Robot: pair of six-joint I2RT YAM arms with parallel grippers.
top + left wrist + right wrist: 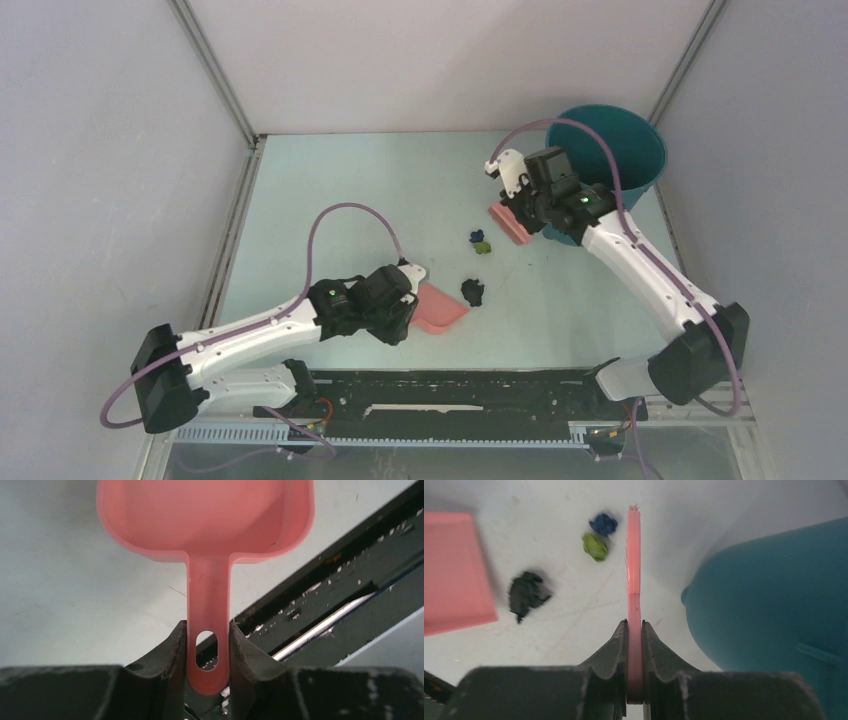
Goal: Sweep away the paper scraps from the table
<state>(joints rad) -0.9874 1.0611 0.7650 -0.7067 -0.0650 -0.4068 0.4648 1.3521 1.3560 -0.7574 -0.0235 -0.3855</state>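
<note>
Three paper scraps lie on the mint-green table [350,180]: a black wad [473,291] [526,594], a green wad [483,247] [595,546] and a dark blue wad [477,236] [603,524]. My left gripper [412,283] [208,642] is shut on the handle of the pink dustpan [440,309] [205,515], whose mouth lies just left of the black wad. My right gripper [527,205] [634,630] is shut on the pink hand brush [508,226] [634,560], just right of the green and blue wads.
A teal round bin [610,150] [774,610] stands at the back right, close behind the right gripper. A black rail [450,395] [340,590] runs along the near edge. Grey walls frame the table.
</note>
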